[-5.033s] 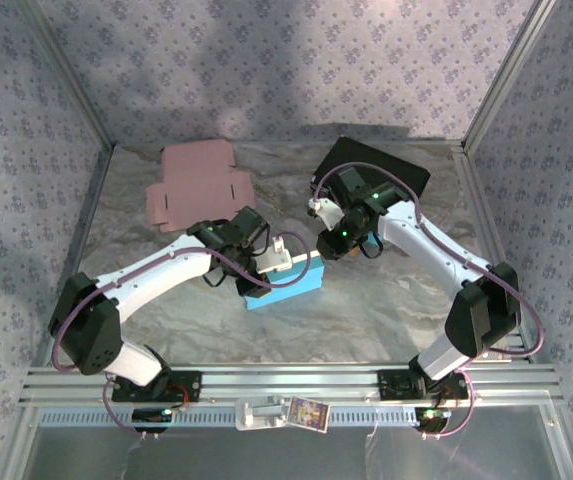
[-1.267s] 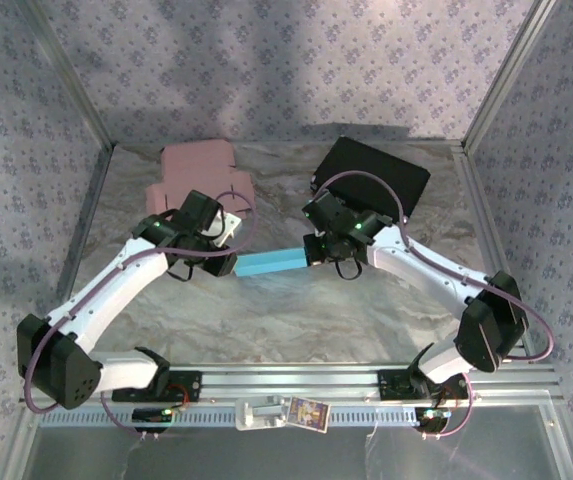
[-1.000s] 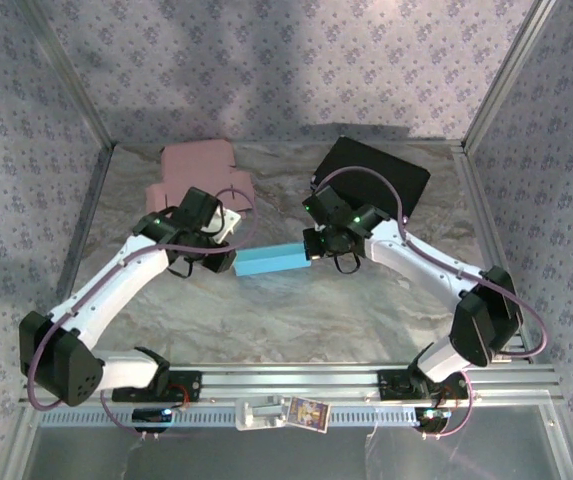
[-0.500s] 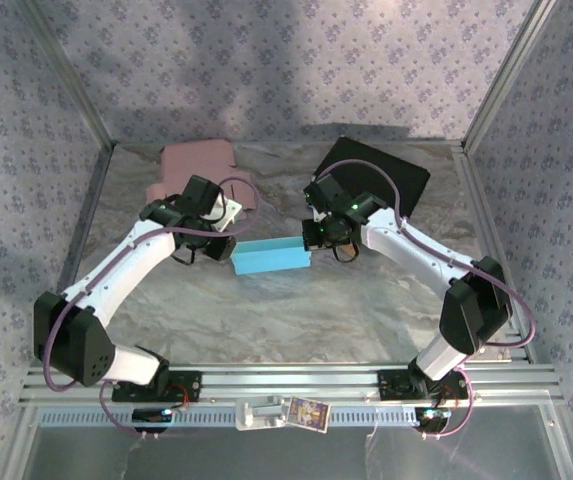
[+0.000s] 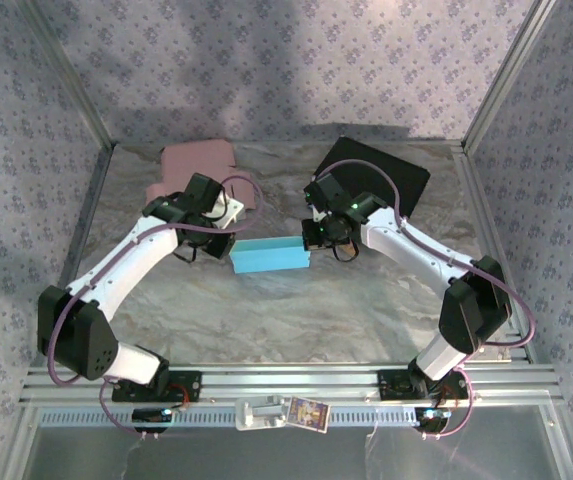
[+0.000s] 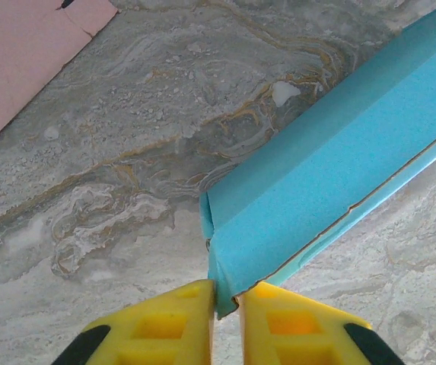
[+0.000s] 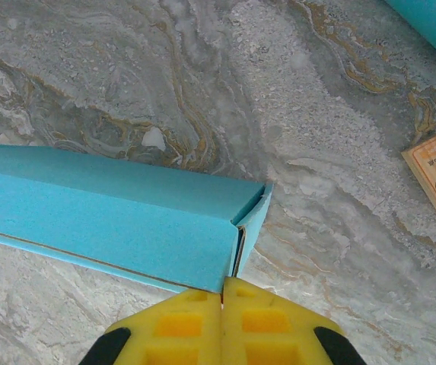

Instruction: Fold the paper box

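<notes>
My left claw (image 6: 227, 295) is slightly open around the near corner of the blue paper box (image 6: 332, 171), its yellow pads still apart on either side of a thin flap edge. My right claw (image 7: 222, 293) is pressed fully closed at the box's other end (whether any paper is caught there, I cannot tell). The box is long and slim, folded up, with a raw brown edge tracing its seam and the end flap by my right claw slightly ajar. It lies mid-table on the marbled surface (image 5: 296, 310), between my two wrists. Beyond it sit a flat pink cardboard sheet (image 5: 194, 160) and a black pad (image 5: 391, 175).
</notes>
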### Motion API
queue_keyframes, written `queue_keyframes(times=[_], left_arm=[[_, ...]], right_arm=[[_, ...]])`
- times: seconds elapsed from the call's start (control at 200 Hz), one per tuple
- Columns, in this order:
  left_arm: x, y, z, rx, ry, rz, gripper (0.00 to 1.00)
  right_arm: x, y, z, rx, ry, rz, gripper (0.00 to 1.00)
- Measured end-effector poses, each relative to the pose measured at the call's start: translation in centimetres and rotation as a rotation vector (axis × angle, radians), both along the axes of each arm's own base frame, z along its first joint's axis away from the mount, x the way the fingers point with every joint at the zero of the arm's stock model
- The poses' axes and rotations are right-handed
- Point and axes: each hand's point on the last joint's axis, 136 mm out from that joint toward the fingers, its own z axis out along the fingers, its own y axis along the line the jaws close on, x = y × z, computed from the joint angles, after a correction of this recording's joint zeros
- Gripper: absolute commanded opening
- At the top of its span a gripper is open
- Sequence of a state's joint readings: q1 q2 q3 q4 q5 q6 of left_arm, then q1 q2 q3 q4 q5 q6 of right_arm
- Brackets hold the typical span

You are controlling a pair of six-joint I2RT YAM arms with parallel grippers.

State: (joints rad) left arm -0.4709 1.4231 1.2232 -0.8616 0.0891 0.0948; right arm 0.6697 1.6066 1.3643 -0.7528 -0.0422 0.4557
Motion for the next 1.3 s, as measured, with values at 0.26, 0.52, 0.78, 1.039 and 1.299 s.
queue_keyframes(times=[0.26,0.52,0.78,1.039,1.299], left_arm=[[0.3,-0.1,0.5,-0.006,-0.015,-0.001,0.11],[0.3,-0.2,0.4,-0.001,-0.011,-0.009,0.09],[0.4,-0.2,0.4,0.001,-0.015,-0.012,0.01],[0.7,-0.2,0.5,-0.009,0.002,0.021,0.00],[1.3,-0.7,0.8,-0.038,0.078,0.110,0.00]], right_arm=[[0.0,0.0,0.0,0.005,0.004,-0.001,0.00],[0.0,0.0,0.0,0.006,0.005,0.000,0.00],[0.0,0.0,0.0,0.007,0.007,0.001,0.00],[0.0,0.0,0.0,0.007,0.007,0.001,0.00],[0.4,-0.2,-0.1,0.005,0.009,-0.009,0.00]])
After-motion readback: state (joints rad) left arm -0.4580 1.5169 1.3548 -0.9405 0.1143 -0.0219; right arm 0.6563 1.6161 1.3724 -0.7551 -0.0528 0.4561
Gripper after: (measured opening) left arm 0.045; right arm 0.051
